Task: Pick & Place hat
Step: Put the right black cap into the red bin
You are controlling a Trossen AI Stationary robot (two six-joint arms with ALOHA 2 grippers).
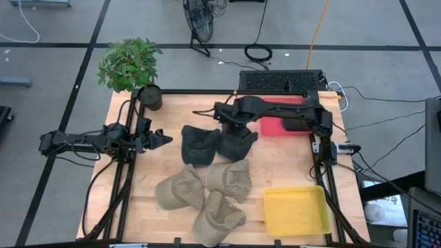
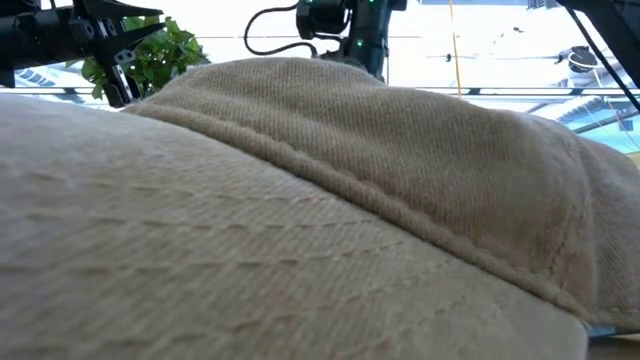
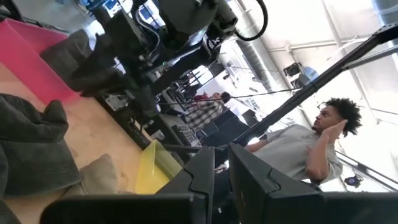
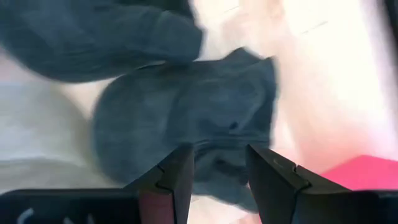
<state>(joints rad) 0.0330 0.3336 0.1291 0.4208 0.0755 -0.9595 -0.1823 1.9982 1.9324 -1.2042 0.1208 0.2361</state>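
1. Hat first: the dark grey hat [image 4: 186, 118] lies directly under my right gripper [image 4: 214, 168], its crown showing between and just beyond my two fingertips. My jaws stand partly apart with nothing between them; no fabric is pinched yet.
2. To do this step well, I judge I should come straight down so one finger lands on each side of a fold of the crown, then close on cloth only. Soft fabric will slump, so a deep bite on a ridge should hold better than a nip at the brim.
3. Just beside my fingers lies a second dark hat [image 1: 200, 145], touching the one I am over. I should keep my outer finger off it or I may drag both.
4. The hat looks limp and creased, dark grey denim-like cloth, crumpled rather than holding its shape.
5. Farther off, three tan hats [image 1: 207, 193] lie in a cluster, and beyond them the yellow tray [image 1: 296, 210]. A red tray [image 1: 275, 124] sits behind my arm.
6. My left gripper [image 1: 155, 138] waits well apart at the table's edge, jaws narrow and empty.
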